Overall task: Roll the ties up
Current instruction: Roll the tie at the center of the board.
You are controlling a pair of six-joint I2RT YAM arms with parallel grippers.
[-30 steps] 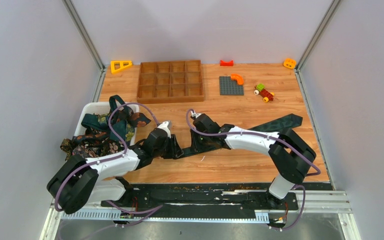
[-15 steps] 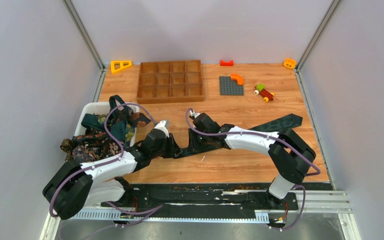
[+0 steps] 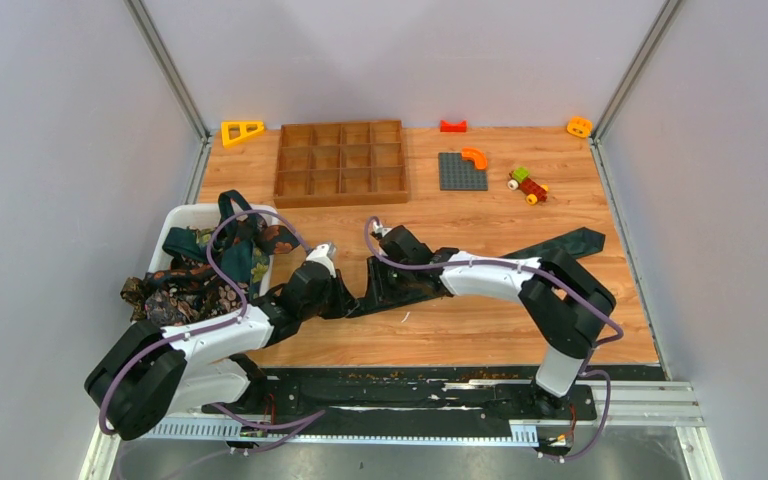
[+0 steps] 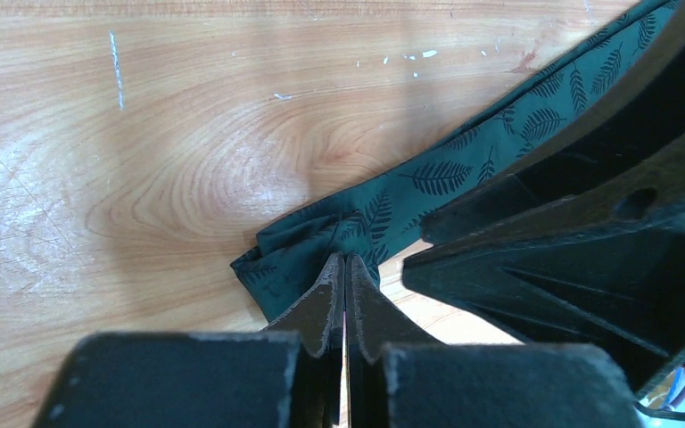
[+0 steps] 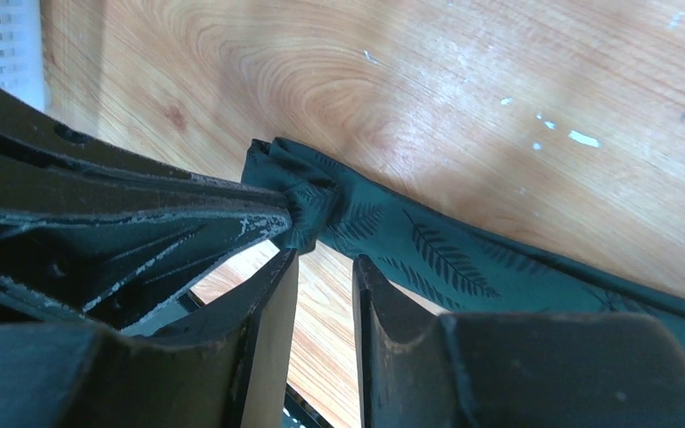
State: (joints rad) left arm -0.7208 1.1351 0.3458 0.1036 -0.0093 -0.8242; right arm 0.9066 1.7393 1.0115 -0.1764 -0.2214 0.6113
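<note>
Over the last second the right arm has been folding in toward the white bin [image 3: 182,212], and its gripper has been drifting slightly that way with it. The narrow end of the leaf-printed green tie [image 3: 558,244] is bunching into a small crumpled fold just right of the bin. The left gripper [image 4: 345,264] is pinching that bunched end, fingers pressed together on the cloth. The right gripper [image 5: 325,260] is sitting right against it, fingers narrowly parted with wood showing through the gap, gripping nothing. I am reading this as the first turn of the roll only just starting, since most of the tie is lying flat, running away from the bin to the far right. Room is tight on the bin side, where its wall and the heap of other ties [image 3: 195,285] spilling over it are sitting close behind the left arm. Away from the bin, bare boards are flanking the tie, giving the roll space to travel
</note>
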